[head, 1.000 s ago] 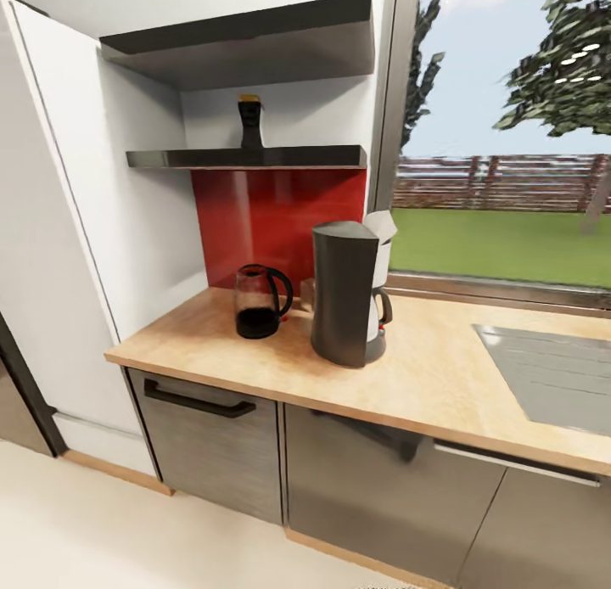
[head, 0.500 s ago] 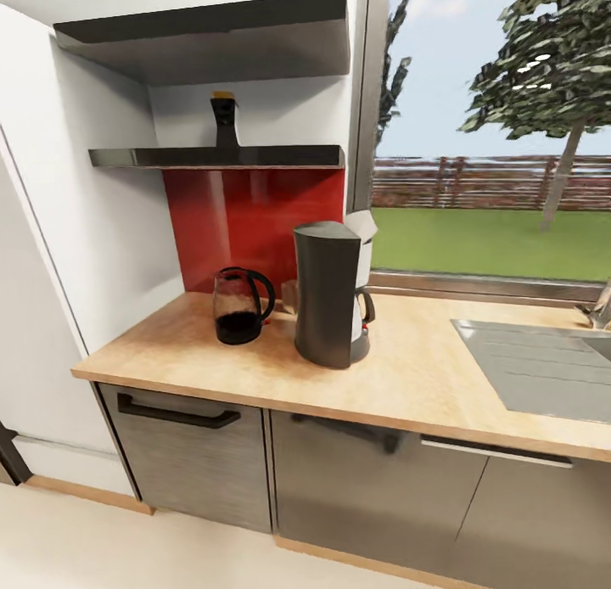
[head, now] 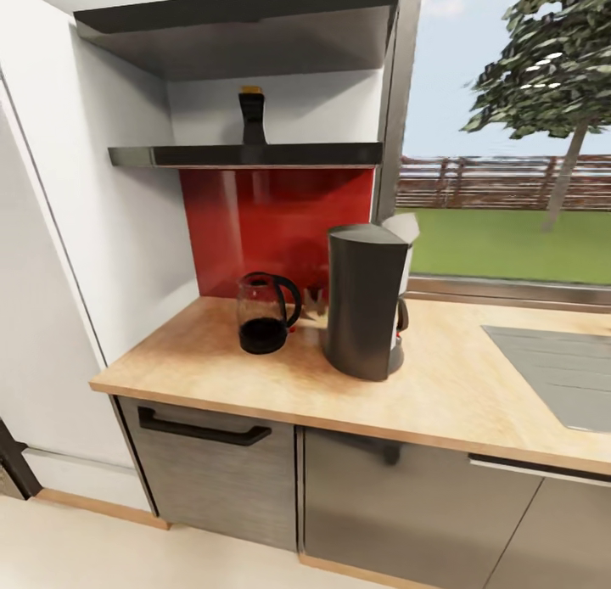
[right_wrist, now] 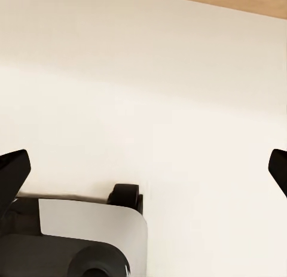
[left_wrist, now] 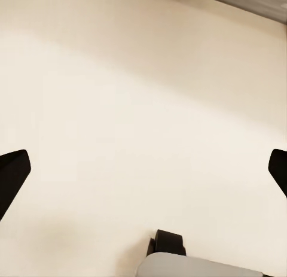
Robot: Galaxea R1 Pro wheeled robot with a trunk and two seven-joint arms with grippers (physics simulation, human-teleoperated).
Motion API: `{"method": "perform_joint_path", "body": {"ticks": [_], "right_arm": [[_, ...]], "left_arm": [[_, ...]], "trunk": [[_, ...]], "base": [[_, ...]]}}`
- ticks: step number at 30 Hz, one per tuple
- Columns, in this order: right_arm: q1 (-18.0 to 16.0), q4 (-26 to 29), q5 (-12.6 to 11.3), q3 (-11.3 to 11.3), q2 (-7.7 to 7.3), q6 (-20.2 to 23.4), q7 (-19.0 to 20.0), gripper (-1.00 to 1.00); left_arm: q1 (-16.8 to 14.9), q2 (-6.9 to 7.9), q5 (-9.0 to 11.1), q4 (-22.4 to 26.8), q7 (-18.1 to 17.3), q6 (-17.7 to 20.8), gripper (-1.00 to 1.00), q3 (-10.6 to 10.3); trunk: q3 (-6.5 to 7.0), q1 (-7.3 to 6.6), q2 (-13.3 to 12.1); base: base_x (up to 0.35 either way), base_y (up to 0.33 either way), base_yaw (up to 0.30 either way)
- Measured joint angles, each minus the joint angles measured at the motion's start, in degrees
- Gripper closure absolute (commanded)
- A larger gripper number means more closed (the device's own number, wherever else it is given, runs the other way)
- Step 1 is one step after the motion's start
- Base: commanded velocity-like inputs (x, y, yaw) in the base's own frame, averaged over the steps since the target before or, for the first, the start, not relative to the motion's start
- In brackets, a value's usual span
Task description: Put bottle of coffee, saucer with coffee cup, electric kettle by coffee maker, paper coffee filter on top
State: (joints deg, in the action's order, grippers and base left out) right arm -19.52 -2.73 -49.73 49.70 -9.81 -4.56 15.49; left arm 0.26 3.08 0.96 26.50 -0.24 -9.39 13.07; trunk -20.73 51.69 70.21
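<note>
The dark grey coffee maker (head: 367, 300) stands on the wooden countertop (head: 255, 377), with a white paper filter (head: 402, 229) showing at its top right edge. Left of it stands the glass electric kettle (head: 263, 313) with a black base and handle. A small object (head: 314, 301) sits between them against the red backsplash, too hidden to name. The dark bottle of coffee (head: 252, 115) with a yellow cap stands on the lower shelf (head: 246, 155). My left gripper (left_wrist: 143, 175) and right gripper (right_wrist: 143, 175) are both open, pointing down at pale floor.
A grey sink (head: 560, 377) is set into the counter at the right. A large window (head: 509, 148) runs behind it. Cabinets below include a drawer with a black handle (head: 202, 429). A tall white wall panel (head: 76, 232) bounds the counter at the left.
The whole head picture has shifted right and the counter looks slightly nearer, so the camera has moved. Nothing on the counter or shelf has moved.
</note>
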Motion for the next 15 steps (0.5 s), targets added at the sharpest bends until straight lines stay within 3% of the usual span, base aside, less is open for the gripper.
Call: {"method": "perform_joint_path", "body": {"ticks": [5, 15], "right_arm": [[0.0, 0.0, 0.0, 0.0, 0.02, 0.0, 0.0, -1.0], [0.0, 0.0, 0.0, 0.0, 0.07, 0.0, 0.0, -1.0]], "left_arm": [[0.0, 0.0, 0.0, 0.0, 0.0, 0.0, -1.0, 0.0], [0.0, 0.0, 0.0, 0.0, 0.0, 0.0, -1.0, 0.0]], "trunk": [[0.0, 0.01, 0.0], [0.0, 0.01, 0.0]], "base": [[0.023, 0.307, -0.088], [-0.001, 0.309, -0.24]]}}
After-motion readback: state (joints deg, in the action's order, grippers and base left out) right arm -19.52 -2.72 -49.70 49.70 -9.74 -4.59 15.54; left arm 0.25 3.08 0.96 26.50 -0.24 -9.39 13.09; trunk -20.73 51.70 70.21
